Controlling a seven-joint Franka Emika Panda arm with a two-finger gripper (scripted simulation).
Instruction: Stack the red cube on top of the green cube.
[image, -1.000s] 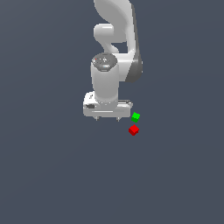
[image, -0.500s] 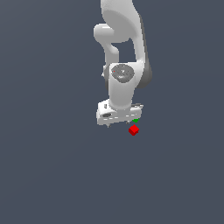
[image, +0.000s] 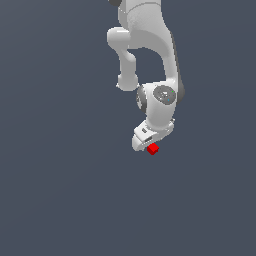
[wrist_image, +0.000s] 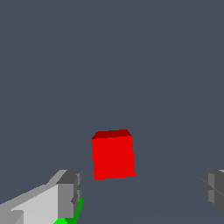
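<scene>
1. Gripper (wrist_image: 140, 192) state: jaws stand wide apart and hold nothing. One finger (wrist_image: 65, 194) shows at one side of the wrist view, the other at the opposite edge.
2. Green cube (wrist_image: 70, 216): only a sliver shows, just behind the nearer finger. The arm hides it in the exterior view. Keep that finger clear of it while descending.
3. Red cube (wrist_image: 113, 154): it rests on the grey floor (wrist_image: 109, 65), ahead of the fingers and not yet between them. In the exterior view it sits just beside the gripper's lower edge.
4. Recommended procedure: advance until the red cube is centred between the pads, lower, then close squarely on opposite faces.
</scene>
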